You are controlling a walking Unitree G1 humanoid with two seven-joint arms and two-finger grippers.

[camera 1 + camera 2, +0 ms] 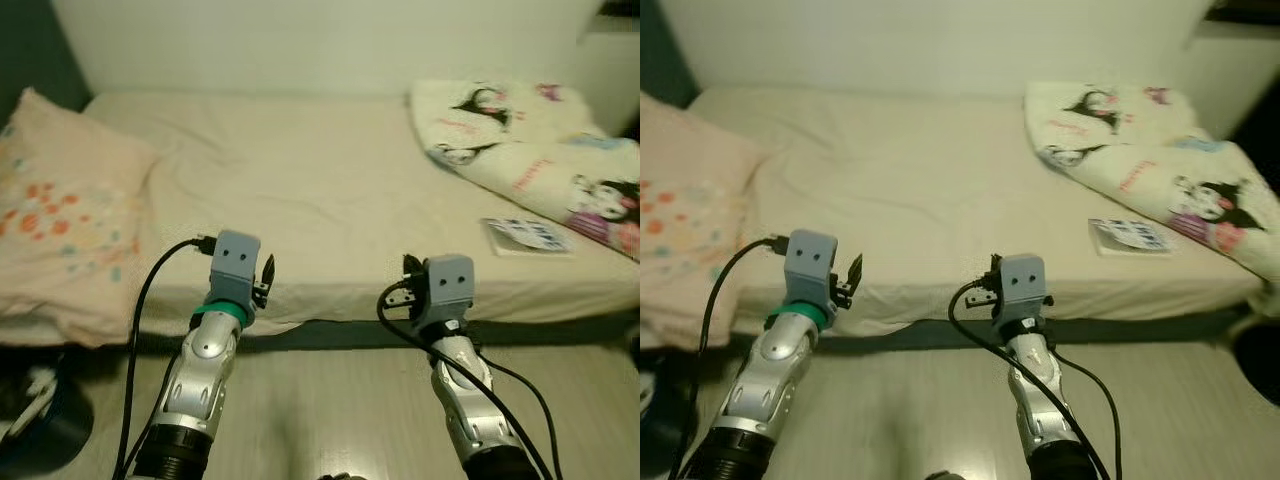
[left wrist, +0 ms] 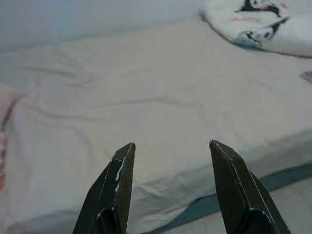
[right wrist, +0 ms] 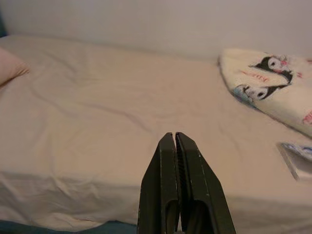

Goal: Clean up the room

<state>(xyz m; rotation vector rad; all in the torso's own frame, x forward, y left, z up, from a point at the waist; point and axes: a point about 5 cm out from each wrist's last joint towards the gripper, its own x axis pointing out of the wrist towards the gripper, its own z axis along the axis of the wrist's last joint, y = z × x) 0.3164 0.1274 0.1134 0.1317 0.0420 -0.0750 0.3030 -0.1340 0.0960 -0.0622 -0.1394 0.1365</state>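
A bed (image 1: 300,180) with a cream sheet stretches across the room in front of me. A folded white blanket (image 1: 530,140) with cartoon prints lies on its right side, and a small book (image 1: 525,235) lies by it near the bed's front edge. A peach pillow (image 1: 60,220) with orange dots sits at the left end. My left gripper (image 2: 170,148) is held before the bed's front edge, open and holding nothing. My right gripper (image 3: 175,139) is held level with it further right, shut with nothing between its fingers.
Pale wooden floor (image 1: 330,400) runs between me and the bed. A dark round object (image 1: 40,415) with something white on it stands on the floor at the lower left. A white wall (image 1: 300,40) backs the bed.
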